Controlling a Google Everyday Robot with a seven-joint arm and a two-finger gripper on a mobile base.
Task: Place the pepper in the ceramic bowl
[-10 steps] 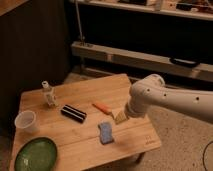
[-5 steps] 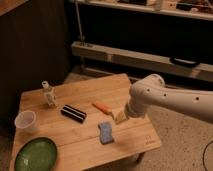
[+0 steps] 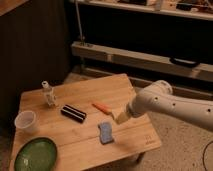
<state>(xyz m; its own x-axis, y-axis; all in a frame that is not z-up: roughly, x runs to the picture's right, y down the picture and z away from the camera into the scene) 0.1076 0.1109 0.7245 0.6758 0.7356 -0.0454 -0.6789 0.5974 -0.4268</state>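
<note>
The pepper (image 3: 102,107), small, slim and orange-red, lies on the wooden table (image 3: 75,145) near its middle. The green ceramic bowl (image 3: 36,154) sits at the table's front left corner. My gripper (image 3: 118,117) hangs well above the table, just right of the pepper and above the right end of the blue sponge (image 3: 106,132). It holds nothing that I can see. The white arm reaches in from the right.
A translucent white plastic cup (image 3: 25,121) stands left of centre, behind the bowl. A small white bottle (image 3: 48,94) stands at the back left. A black rectangular object (image 3: 73,113) lies left of the pepper. Shelving and a dark wall stand behind the table.
</note>
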